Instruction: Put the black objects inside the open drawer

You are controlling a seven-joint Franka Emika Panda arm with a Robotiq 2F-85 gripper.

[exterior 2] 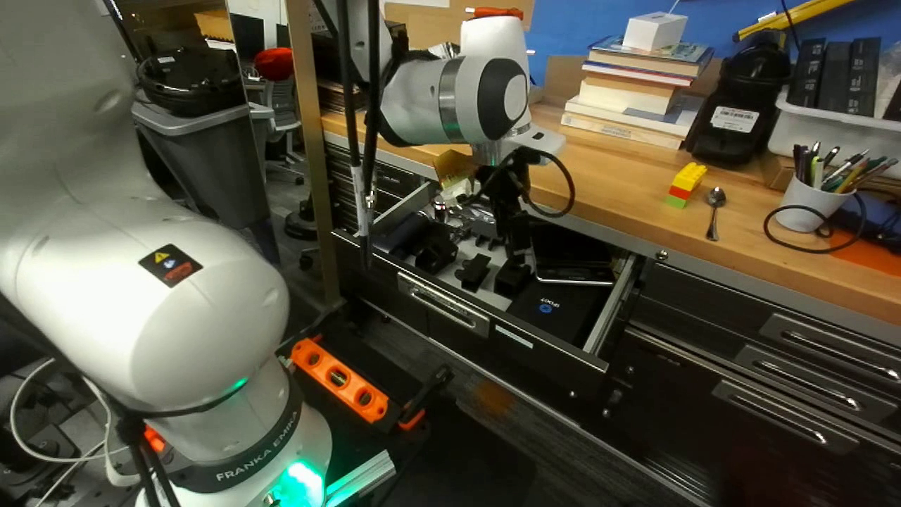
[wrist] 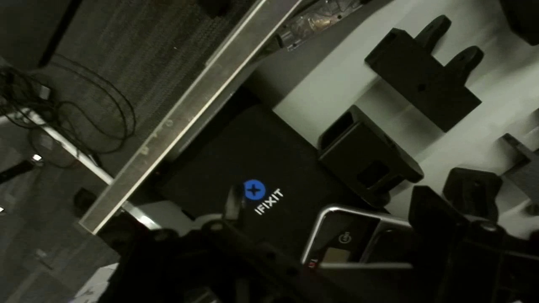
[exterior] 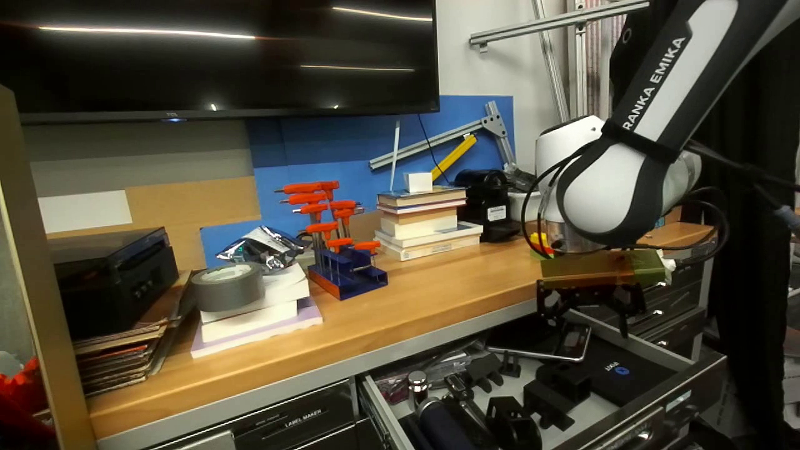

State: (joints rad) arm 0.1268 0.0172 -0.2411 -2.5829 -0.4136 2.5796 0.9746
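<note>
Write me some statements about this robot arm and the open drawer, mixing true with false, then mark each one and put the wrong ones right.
1. The drawer is pulled open. True.
2. The black IFIXIT case lies on the worktop. False: it lies in the drawer.
3. The gripper is pinching the spoon. False: the gripper stands open, and the spoon lies on the worktop.
4. A small white box sits on top of the book stack. True.
5. The tool handles are green. False: they are orange-red.
6. A black part with two rounded tabs lies in the drawer. True.
</note>
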